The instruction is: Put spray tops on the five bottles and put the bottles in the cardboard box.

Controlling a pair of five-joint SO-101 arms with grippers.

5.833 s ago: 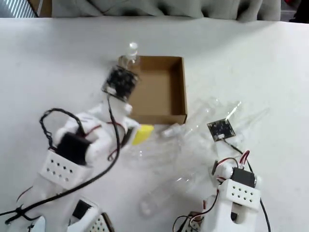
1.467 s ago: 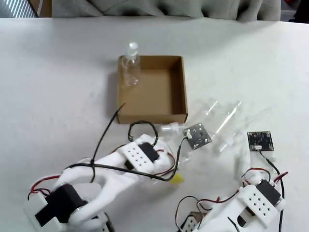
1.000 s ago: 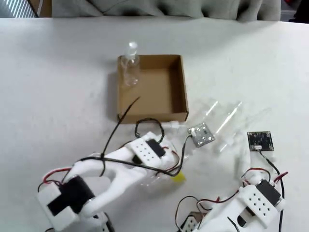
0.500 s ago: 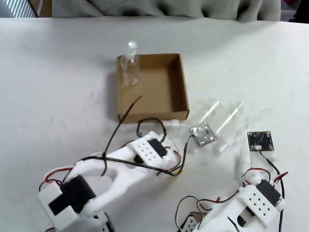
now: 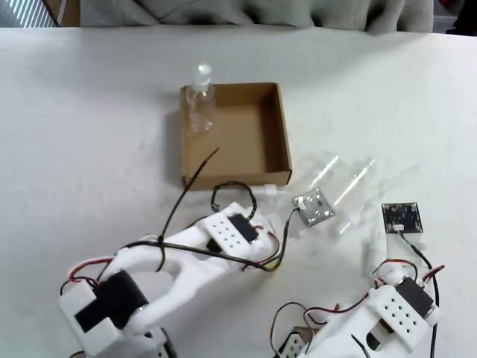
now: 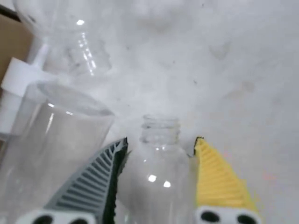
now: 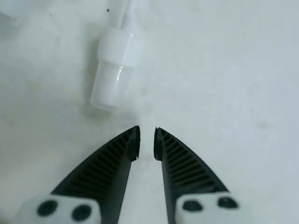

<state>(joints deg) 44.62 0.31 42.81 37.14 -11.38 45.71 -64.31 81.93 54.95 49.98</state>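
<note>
With the left gripper (image 6: 161,142) clasping the uncapped clear plastic bottle (image 6: 159,183), we should leave its neck free; the right gripper (image 7: 146,138) sits slightly open, empty.

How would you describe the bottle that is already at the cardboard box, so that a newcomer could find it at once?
Start at the brown cardboard box in the middle of the white table. At its far left corner, seen from the arms, stands a clear bottle. It is upright, with a white spray top uppermost, while the other clear bottles lie flat on the table past the box's near right corner.
</note>
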